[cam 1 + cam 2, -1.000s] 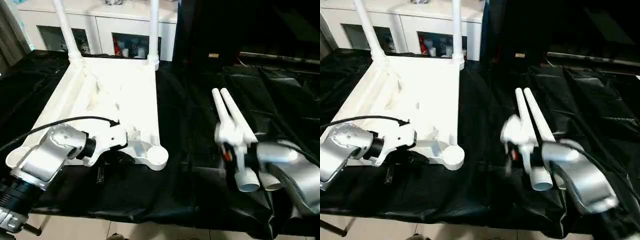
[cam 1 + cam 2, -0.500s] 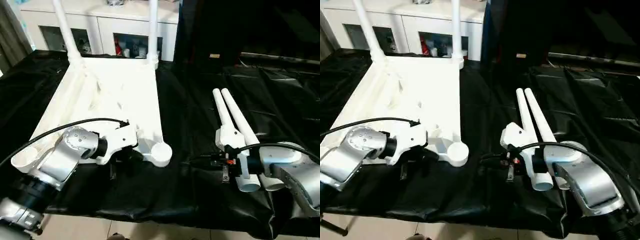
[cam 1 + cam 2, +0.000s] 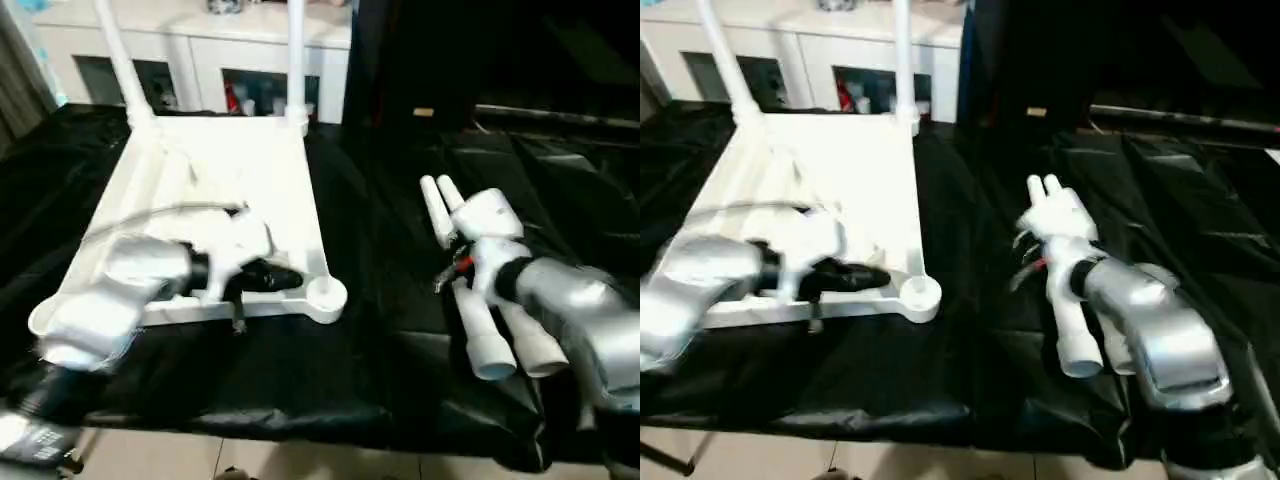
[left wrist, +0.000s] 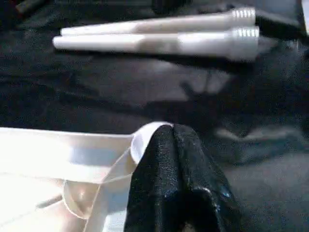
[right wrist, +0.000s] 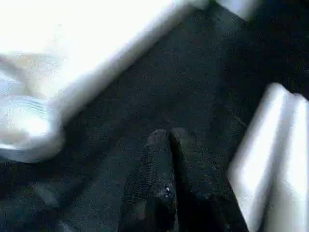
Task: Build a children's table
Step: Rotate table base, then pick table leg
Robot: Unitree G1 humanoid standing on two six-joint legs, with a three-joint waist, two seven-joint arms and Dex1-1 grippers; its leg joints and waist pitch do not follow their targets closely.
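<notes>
Currently two loose long white tapered tube legs (image 3: pixel 478 320) are laid side by side, long axes running away from the robot, just beside the pinched-shut, empty right gripper (image 5: pixel 169 140); the left gripper (image 4: pixel 169 145), also pinched shut and empty, is kept at the white plastic rectangular top's (image 3: pixel 250 170) near corner socket (image 3: pixel 326 293).

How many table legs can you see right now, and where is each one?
4. Two legs stand upright in the far corner sockets of the table top: one left, one right. Two more lie together on the black cloth.

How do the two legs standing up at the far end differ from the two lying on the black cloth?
The standing legs are upright, plugged into the top's far corner sockets; the loose legs lie flat, side by side on the cloth. The standing legs are part of the table; the loose legs are beside it, by the right arm. All four are white tapered tubes.
</notes>
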